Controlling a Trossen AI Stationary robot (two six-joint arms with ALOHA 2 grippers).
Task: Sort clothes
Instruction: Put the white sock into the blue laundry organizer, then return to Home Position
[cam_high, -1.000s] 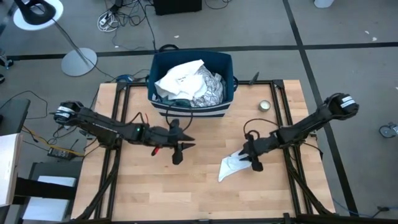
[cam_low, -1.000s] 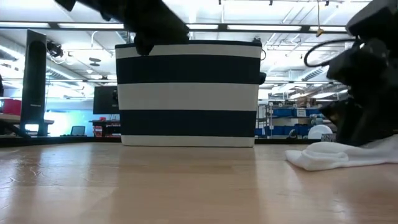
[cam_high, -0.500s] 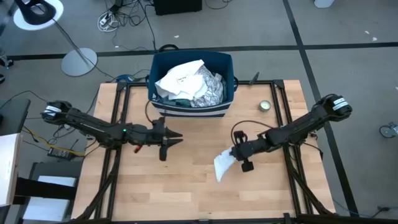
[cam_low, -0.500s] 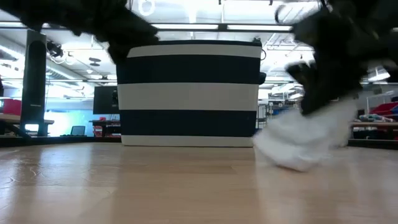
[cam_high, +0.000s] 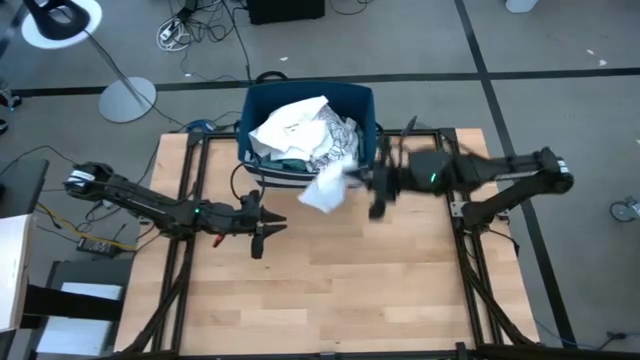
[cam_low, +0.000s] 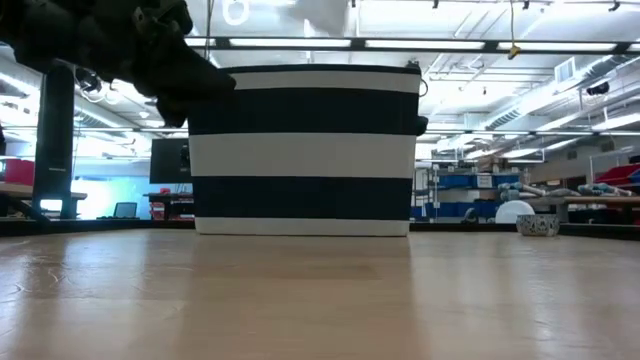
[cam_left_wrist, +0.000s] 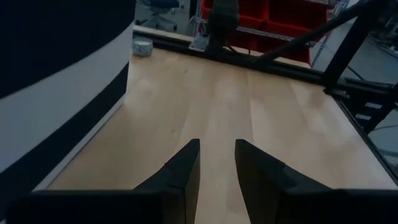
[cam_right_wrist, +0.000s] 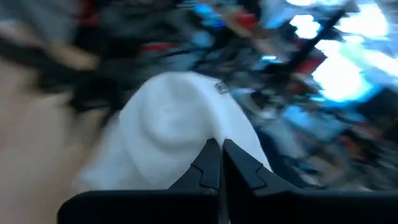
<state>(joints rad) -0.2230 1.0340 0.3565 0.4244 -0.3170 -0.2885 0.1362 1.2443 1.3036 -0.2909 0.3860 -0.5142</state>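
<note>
Right gripper (cam_high: 352, 180) clamped on white cloth (cam_high: 325, 190), now lifted off the table to the striped bin's (cam_high: 262, 172) front rim; earlier it was dragging it mid-table. Left gripper (cam_high: 262, 228), fingers slightly apart, barely moved, near bin's front-left. Low view: cloth gone from tabletop. Right wrist: fingers (cam_right_wrist: 208, 163) pinch cloth (cam_right_wrist: 174, 134).

A navy-and-white striped bin (cam_low: 303, 150) stands at the far edge of the pale wooden worktop (cam_low: 320, 300) (a small bowl (cam_low: 537, 225) sits toward the far right corner), with a dark arm (cam_low: 110, 45) overhead.
</note>
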